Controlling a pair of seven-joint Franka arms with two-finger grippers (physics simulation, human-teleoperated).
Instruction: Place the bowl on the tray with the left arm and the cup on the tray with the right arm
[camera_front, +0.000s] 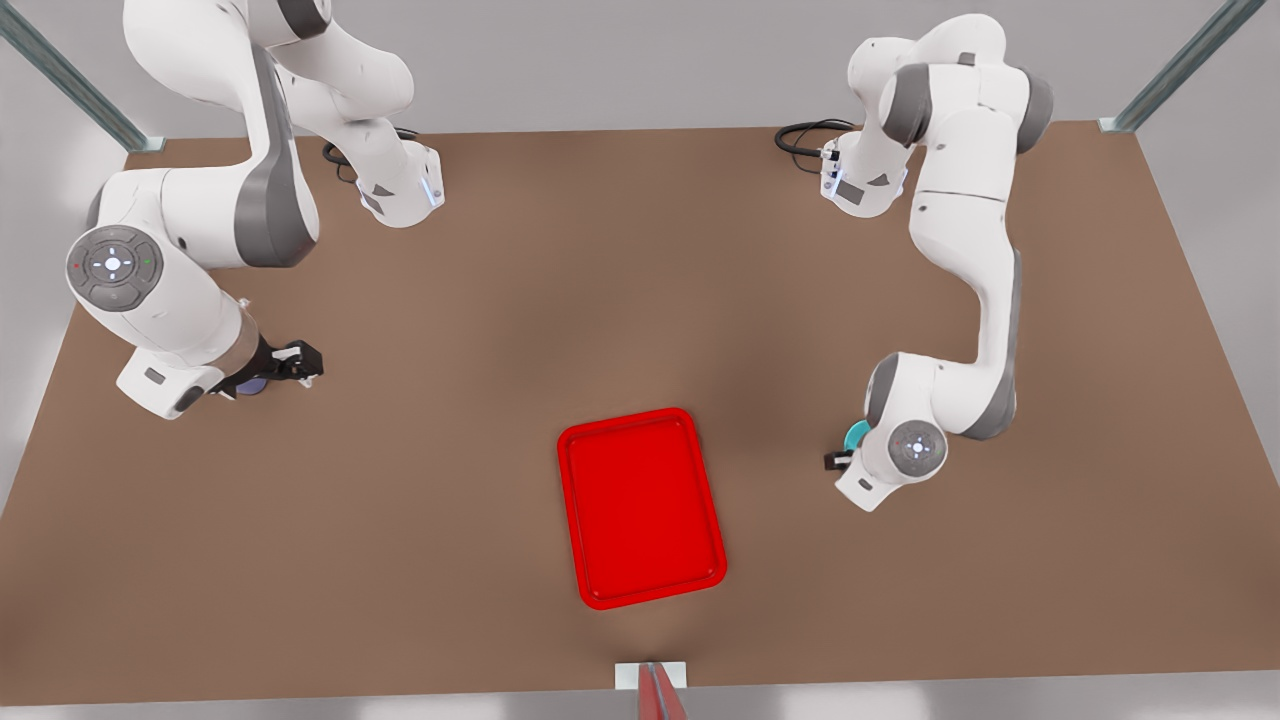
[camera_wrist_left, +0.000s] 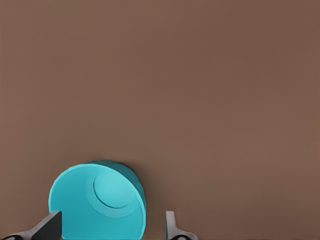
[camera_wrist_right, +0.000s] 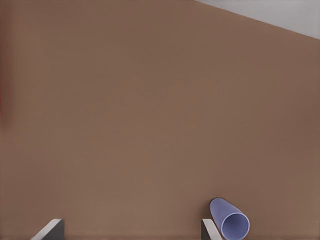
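The red tray (camera_front: 642, 507) lies flat near the table's front middle, with nothing on it. The turquoise bowl (camera_wrist_left: 97, 205) sits on the table, its mouth toward the left wrist camera. My left gripper (camera_wrist_left: 110, 229) is open with a finger on either side of it. In the front view this gripper (camera_front: 836, 460) is low at the right, and a sliver of the bowl (camera_front: 855, 435) peeks from under the wrist. The lavender cup (camera_wrist_right: 230, 223) lies just outside one finger of my open right gripper (camera_wrist_right: 130, 230). That gripper (camera_front: 300, 367) is at the front view's left, over the cup (camera_front: 252, 385).
Both arm bases (camera_front: 400, 195) stand at the table's far edge, with black cables beside them. A small white and red fixture (camera_front: 652, 682) sits at the front edge. Bare brown tabletop (camera_front: 600, 300) separates the tray from both grippers.
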